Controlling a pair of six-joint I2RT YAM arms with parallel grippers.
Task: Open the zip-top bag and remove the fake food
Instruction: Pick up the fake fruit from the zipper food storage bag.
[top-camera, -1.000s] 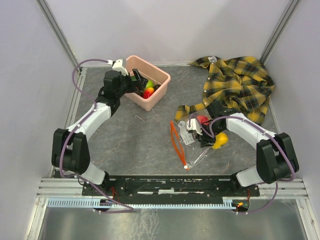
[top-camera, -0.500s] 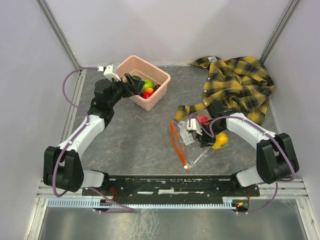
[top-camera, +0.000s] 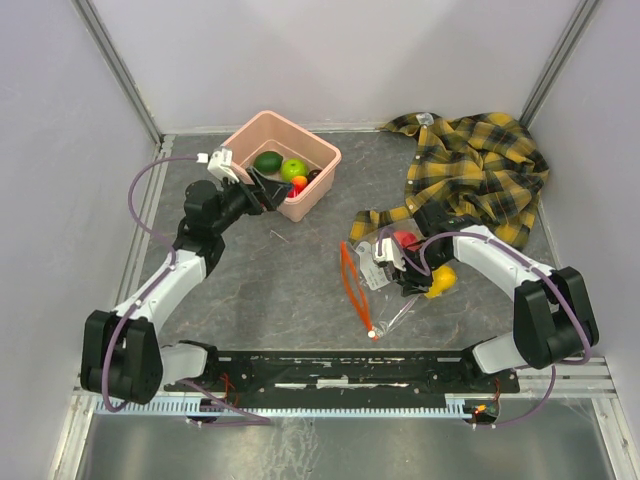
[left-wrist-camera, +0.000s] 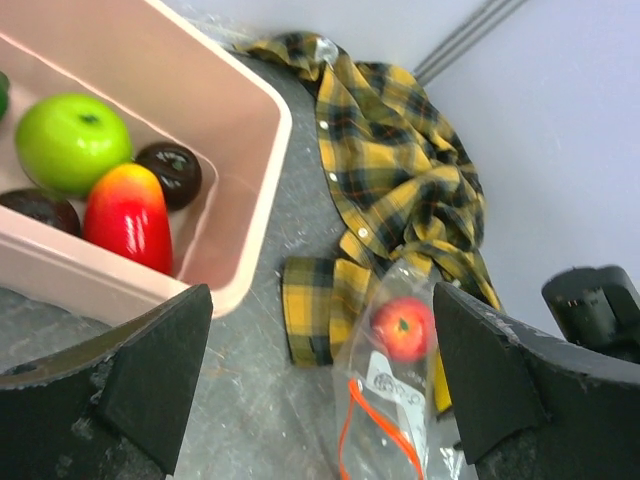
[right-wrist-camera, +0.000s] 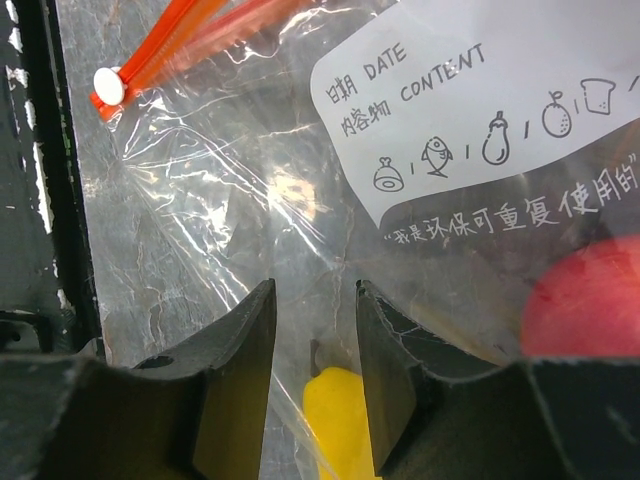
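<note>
Since a second ago the left gripper (top-camera: 268, 188) has drawn back out of the pink tub (top-camera: 320, 190) and now sits just outside its near-left wall. The right gripper (top-camera: 398, 268) and the zip-top bag (top-camera: 385, 302) have not shifted.

From above, the bag lies flat on the table (top-camera: 280, 290) near the plaid shirt (top-camera: 480, 170), with its orange zip strip (top-camera: 352, 290) along its left edge. The right gripper rests on it. Several pieces of fake food (top-camera: 292, 168) sit in the tub, a red fruit (top-camera: 404, 239) shows inside the bag, and a yellow fruit (top-camera: 440, 282) lies just beside the right gripper.

The left wrist camera shows its fingers (left-wrist-camera: 150, 370) spread wide with nothing between them. It looks past the tub's corner toward the bag, which touches the shirt's cuff.

The right wrist camera shows its fingers (right-wrist-camera: 235, 390) only a narrow gap apart, down against the crinkled film. They do not pinch the film. The bag's white label (right-wrist-camera: 480, 110) lies ahead of them, and the yellow fruit shows in the gap.
</note>
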